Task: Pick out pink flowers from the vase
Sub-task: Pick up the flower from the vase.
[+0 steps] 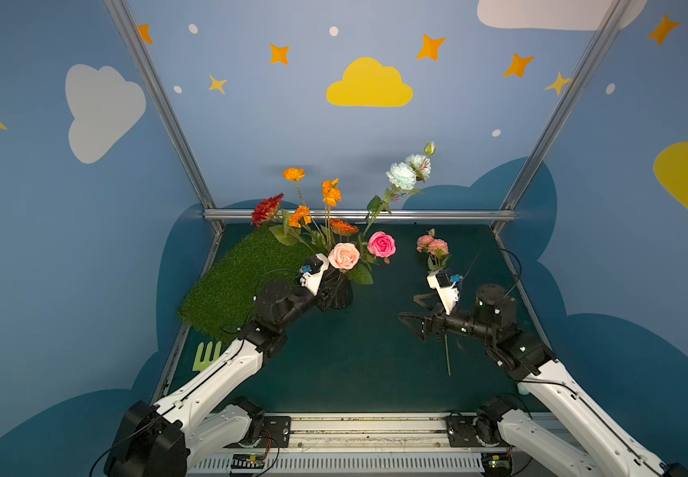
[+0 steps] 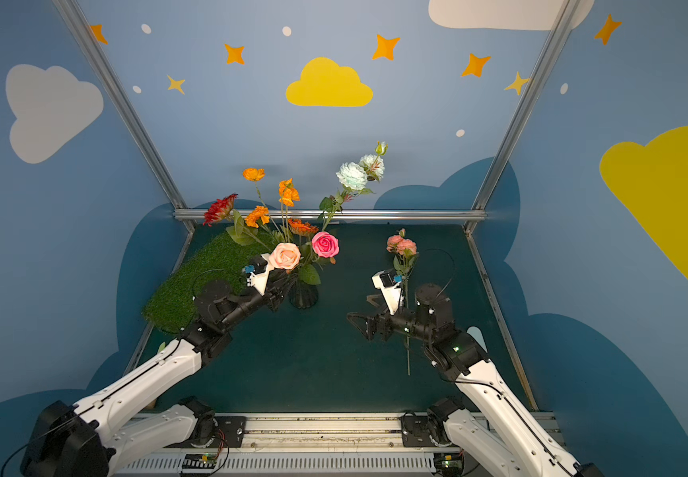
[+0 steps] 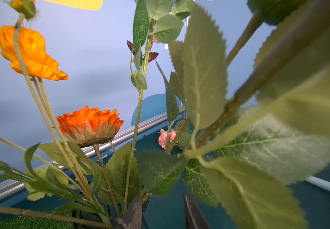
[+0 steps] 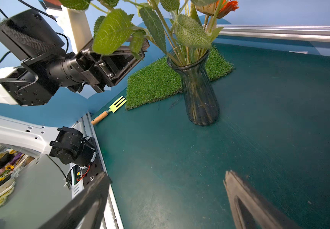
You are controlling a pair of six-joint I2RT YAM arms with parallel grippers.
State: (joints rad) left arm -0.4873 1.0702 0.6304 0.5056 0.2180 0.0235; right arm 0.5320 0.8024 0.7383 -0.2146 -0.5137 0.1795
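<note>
Hovering over the open table (image 1: 354, 351), right gripper (image 1: 408, 307) gapes wide; left gripper (image 3: 163, 214) half-spread beside vase (image 4: 197, 95)

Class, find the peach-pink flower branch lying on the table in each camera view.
In both top views: the peach-pink branch lies right of the vase.
Left wrist: small, between the leaves, at.
Right wrist: not in it.
Shared landmark: the back rail, in every view.
</note>
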